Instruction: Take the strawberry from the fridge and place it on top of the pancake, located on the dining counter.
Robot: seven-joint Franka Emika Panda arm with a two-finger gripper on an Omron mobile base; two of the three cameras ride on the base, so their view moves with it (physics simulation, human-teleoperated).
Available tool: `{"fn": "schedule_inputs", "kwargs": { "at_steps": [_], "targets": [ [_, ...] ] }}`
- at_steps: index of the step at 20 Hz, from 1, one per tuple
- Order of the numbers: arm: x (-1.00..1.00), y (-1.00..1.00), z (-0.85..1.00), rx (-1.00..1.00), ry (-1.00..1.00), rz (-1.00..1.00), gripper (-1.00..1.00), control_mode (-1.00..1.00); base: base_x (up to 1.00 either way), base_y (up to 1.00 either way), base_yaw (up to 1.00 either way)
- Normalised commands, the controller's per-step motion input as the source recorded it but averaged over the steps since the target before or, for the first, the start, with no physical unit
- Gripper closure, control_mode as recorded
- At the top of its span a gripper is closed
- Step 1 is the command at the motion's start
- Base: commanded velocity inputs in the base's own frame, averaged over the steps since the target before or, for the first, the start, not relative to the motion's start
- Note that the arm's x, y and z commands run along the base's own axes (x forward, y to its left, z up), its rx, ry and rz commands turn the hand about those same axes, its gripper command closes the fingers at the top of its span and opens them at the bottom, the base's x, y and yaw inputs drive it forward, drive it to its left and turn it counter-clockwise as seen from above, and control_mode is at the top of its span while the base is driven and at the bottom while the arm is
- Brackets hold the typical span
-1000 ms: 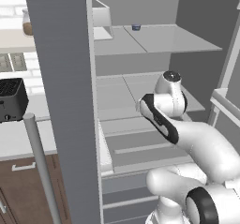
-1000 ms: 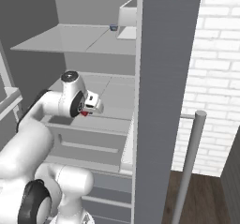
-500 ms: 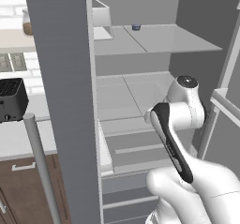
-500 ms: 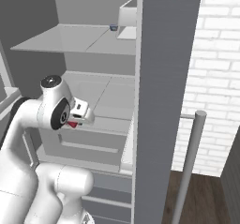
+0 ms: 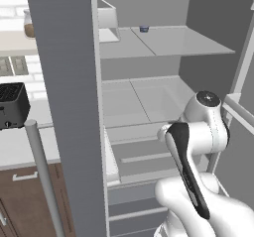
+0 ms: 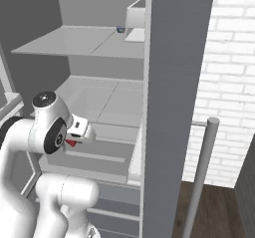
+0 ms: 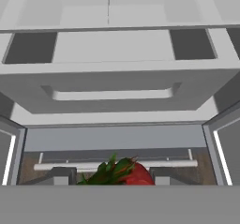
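Red and glossy, one strawberry (image 7: 130, 175) with a ragged green leafy top sits clamped in the gripper (image 6: 73, 141), a sliver of red showing between its two fingers in the right base view. It hangs in front of the open fridge (image 5: 149, 102), level with the pale pull-out drawer (image 7: 112, 85), which has a long recessed grip. Behind it are two smooth grey shelves, each split by a centre seam. On the upper shelf (image 5: 163, 40), far back, stands one small dark blue item (image 5: 144, 29), and on the fridge door is a boxy white bin (image 5: 108, 23). Beside the fridge, one black toaster (image 5: 12, 104) rests on a white worktop (image 5: 20, 144).
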Motion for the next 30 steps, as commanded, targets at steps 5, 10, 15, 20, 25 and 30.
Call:
{"fn": "schedule_inputs", "kwargs": {
  "at_steps": [5,10,15,20,25,30],
  "targets": [
    [0.0,0.0,0.0,0.0,0.0,0.0,1.0,-1.0,0.0,0.0,0.0],
    [0.0,0.0,0.0,0.0,0.0,0.0,1.0,-1.0,0.0,0.0,0.0],
    [-0.03,0.0,0.0,0.0,0.0,0.01,1.0,1.0,-0.15,0.02,0.01],
    [0.0,0.0,0.0,0.0,0.0,0.0,1.0,1.0,-0.68,0.29,-0.14],
    [0.0,0.0,0.0,0.0,0.0,0.0,1.0,1.0,-0.72,0.36,-0.38],
    [0.0,0.0,0.0,0.0,0.0,0.0,1.0,1.0,-0.95,0.07,-0.48]
  ]
}}
